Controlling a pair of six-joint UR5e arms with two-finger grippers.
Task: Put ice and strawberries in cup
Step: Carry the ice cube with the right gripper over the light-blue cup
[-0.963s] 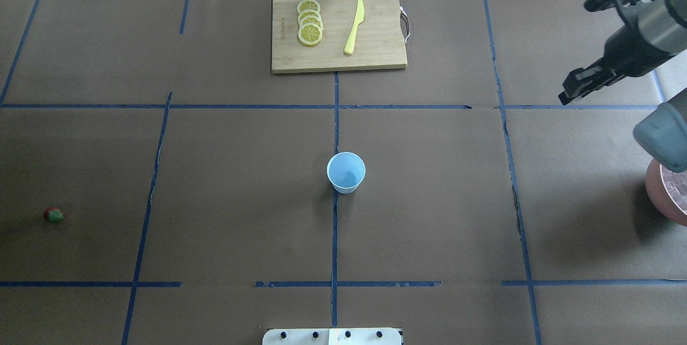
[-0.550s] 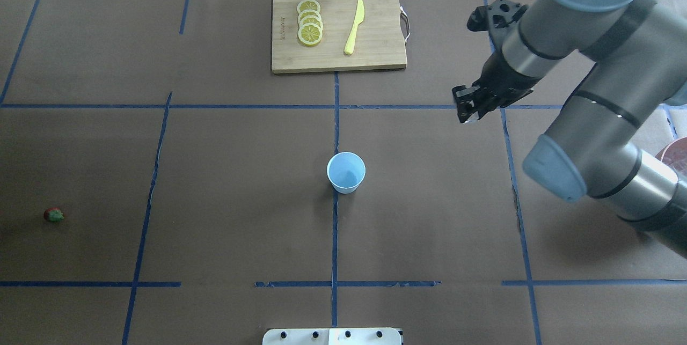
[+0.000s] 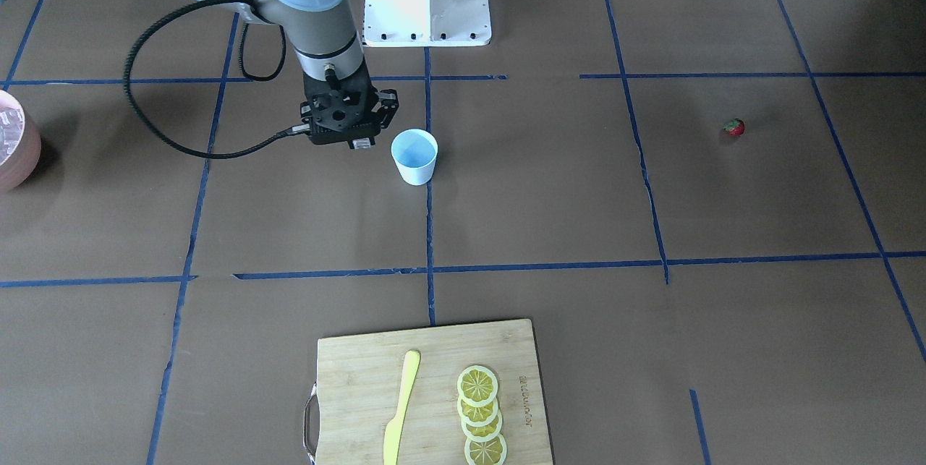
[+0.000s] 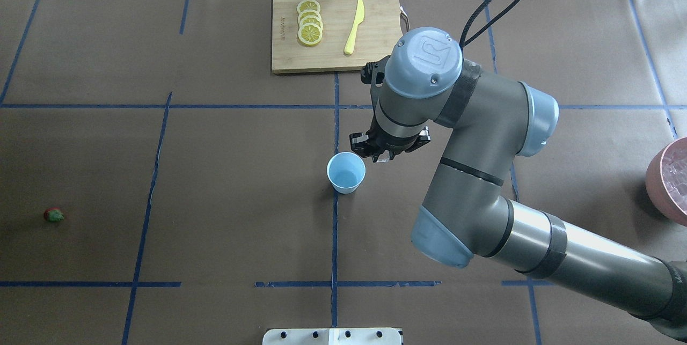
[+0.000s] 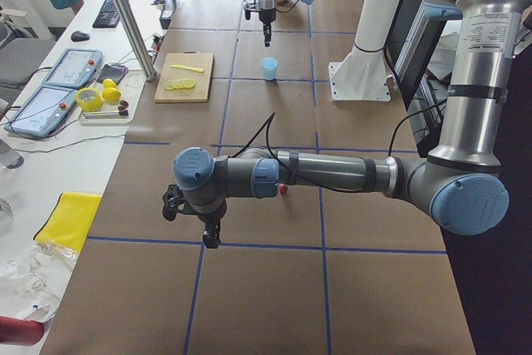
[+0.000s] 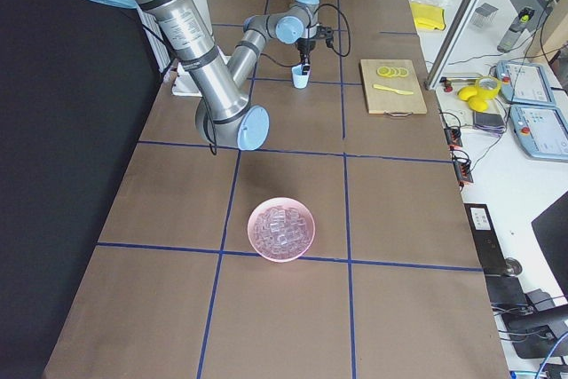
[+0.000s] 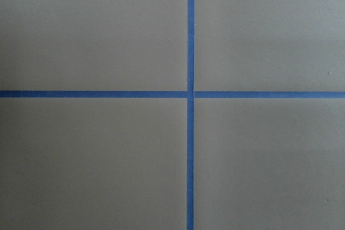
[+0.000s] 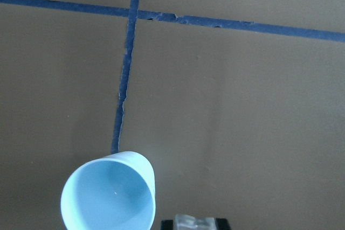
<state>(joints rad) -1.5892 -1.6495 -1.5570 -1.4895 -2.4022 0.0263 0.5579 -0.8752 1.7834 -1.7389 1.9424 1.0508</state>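
Pale-blue cup (image 4: 346,172) upright at centre of table (image 4: 225,184) | right gripper (image 4: 382,155) just beside its rim, clamped on ice cube (image 8: 193,221) | strawberry (image 4: 53,215) sits well apart, robot's left side | left gripper (image 5: 212,237): apart or together, cannot tell

My right gripper (image 4: 382,159), with ice (image 8: 194,222), just beside cup (image 4: 346,172); cup mouth open above, bare table (image 4: 241,173) all round, board (image 4: 375,60) well apart.

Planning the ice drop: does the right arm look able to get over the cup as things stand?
Probably yes: the right arm holds an ice cube in its jaws just beside the cup, and nothing covers its open top.
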